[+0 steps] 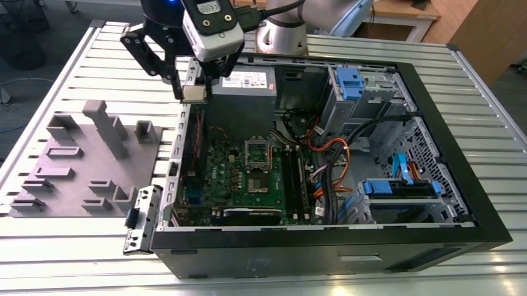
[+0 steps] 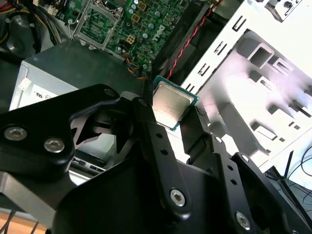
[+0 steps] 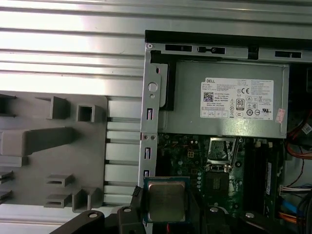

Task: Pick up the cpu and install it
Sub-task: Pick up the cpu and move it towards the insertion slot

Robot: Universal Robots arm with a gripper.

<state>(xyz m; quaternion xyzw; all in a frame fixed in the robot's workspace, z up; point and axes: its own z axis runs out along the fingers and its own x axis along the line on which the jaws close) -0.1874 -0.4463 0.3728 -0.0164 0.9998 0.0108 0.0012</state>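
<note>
My gripper is shut on the cpu, a small square chip with a shiny silver-grey top. It hangs in the air over the open computer case's wall on the exterior view's left, beside the power supply. Both wrist views show the cpu pinched by its edges between the black fingers, metal top facing the cameras. The dark square socket with its silver frame lies on the green motherboard, further inside the case and apart from the chip.
The grey plastic tray with raised blocks lies on the slatted table, on the exterior view's left of the case. The silver power supply sits just beside the gripper. Cables and blue drive bays crowd the case's far side.
</note>
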